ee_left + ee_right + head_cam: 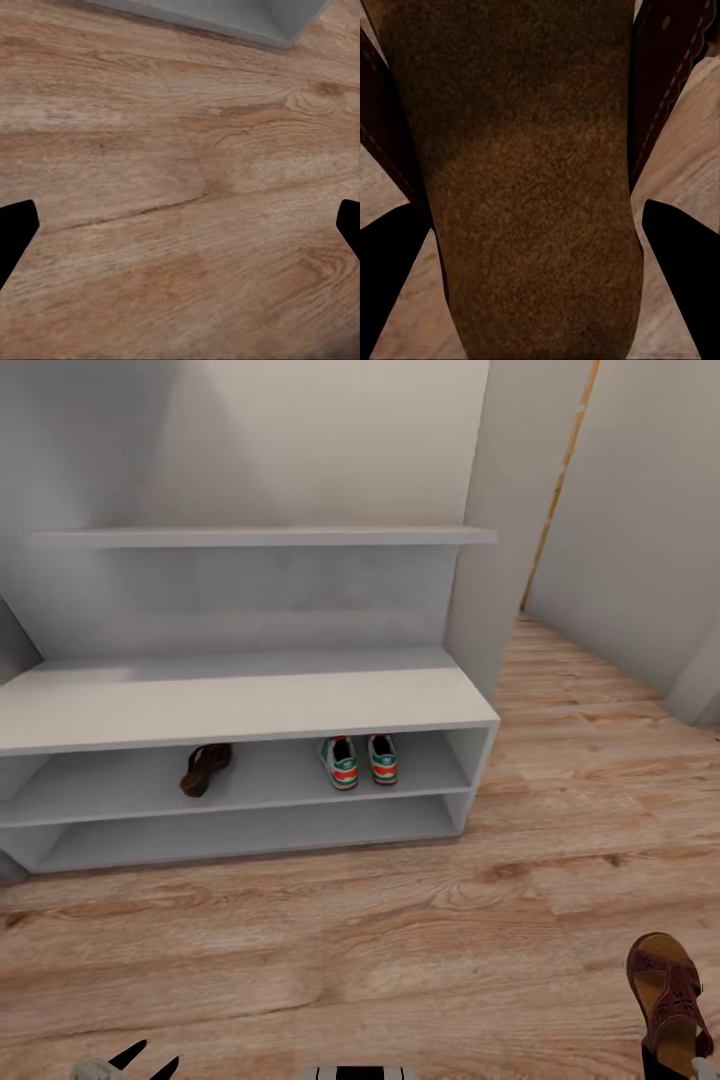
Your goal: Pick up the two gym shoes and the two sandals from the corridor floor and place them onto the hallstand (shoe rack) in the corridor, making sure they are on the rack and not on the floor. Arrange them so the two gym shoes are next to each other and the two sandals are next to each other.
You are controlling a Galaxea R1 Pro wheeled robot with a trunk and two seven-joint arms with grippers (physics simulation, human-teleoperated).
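Nearest, at the lower right corner of the head view, the second sandal (668,992) is lifted over the corridor floor (400,960) with its heel end down at the right gripper (690,1065). In the right wrist view the tan insole (521,187) lies between the two dark fingers (390,277), which stand close on both sides of it, so I judge that they are closed on the sandal. It is carried like this because it is the last shoe that is not on the rack.

At the lower left edge of the head view the left gripper (140,1060) shows its black tips spread. In the left wrist view its fingers (16,229) are far apart at the two edges, with nothing between them but wood planks and a grey corner of the rack.

Farther, in the middle of the frame, stands the hallstand (250,705). On its upper open shelf the first sandal (205,768) lies at the left, and the two gym shoes (360,760) stand side by side at the right, heels to the front. The free place beside the first sandal is probably where the held one must go, so that the pair is together.
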